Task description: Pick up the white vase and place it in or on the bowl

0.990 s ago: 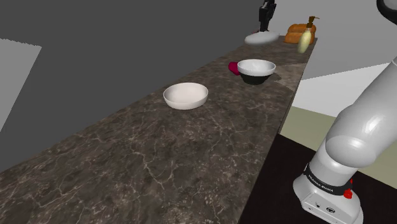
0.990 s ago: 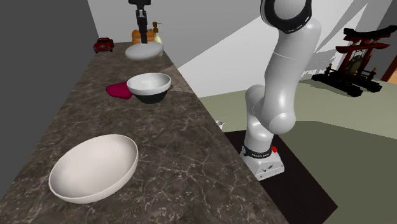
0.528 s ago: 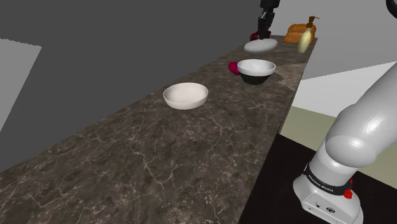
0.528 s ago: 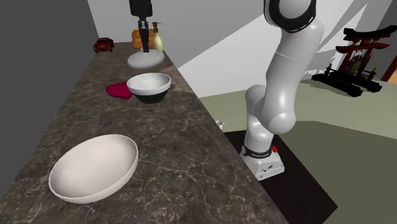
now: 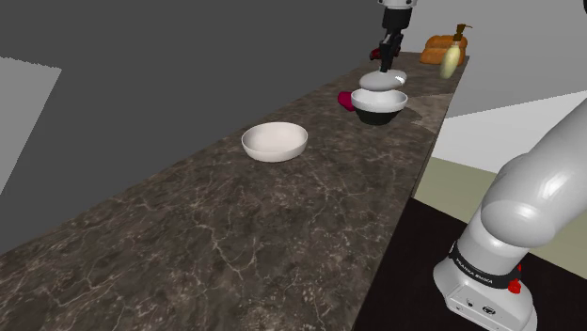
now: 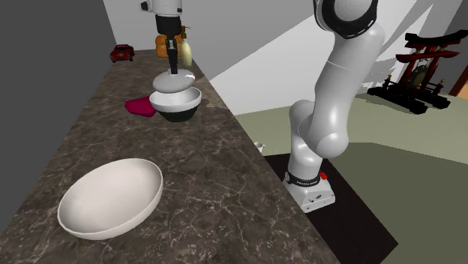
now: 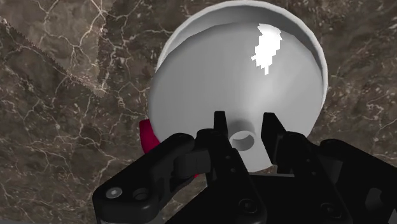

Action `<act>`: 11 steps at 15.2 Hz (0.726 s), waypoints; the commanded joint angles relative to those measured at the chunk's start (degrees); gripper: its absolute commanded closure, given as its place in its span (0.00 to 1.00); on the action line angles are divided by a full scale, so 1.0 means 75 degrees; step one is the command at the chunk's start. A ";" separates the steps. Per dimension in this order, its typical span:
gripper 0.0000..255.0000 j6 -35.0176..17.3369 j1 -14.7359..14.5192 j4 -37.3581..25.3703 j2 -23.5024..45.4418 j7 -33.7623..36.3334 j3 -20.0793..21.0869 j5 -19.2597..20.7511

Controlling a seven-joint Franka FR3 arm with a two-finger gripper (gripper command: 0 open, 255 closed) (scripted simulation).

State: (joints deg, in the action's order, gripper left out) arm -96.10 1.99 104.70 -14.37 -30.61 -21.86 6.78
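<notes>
The white vase (image 5: 386, 80) is a flat, disc-shaped piece with a short neck. My gripper (image 5: 387, 64) is shut on that neck and holds it just above the black bowl with a white inside (image 5: 380, 113), its underside close to the rim. In the second exterior view the vase (image 6: 174, 80) hangs under the gripper (image 6: 173, 67), right over the bowl (image 6: 176, 110). In the wrist view the fingers of my gripper (image 7: 242, 137) clasp the neck, and the vase's body (image 7: 235, 89) covers most of the bowl, whose rim (image 7: 308, 35) peeks out past it.
A red thing (image 5: 345, 99) lies against the black bowl. A plain white bowl (image 5: 274, 141) sits nearer on the dark marble counter (image 5: 235, 244). A soap bottle (image 5: 452, 58) and an orange object (image 5: 435, 49) stand at the far end, with a red toy car (image 6: 122, 52).
My gripper has carried the vase from the counter's far end toward the near side and lowered it, so it now hangs directly over the black bowl. The grip has stayed shut.
</notes>
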 commanded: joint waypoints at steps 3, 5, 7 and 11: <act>1.00 -0.0426 0.0016 0.0506 -0.0091 0.0039 -0.0006 0.0039; 1.00 -0.0527 0.0019 0.0624 -0.0108 0.0047 -0.0009 0.0048; 1.00 -0.0527 0.0019 0.0623 -0.0107 0.0047 -0.0009 0.0048; 1.00 -0.0527 0.0019 0.0623 -0.0107 0.0047 -0.0009 0.0048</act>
State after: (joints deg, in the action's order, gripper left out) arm -100.04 2.13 109.38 -15.16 -30.25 -21.93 7.14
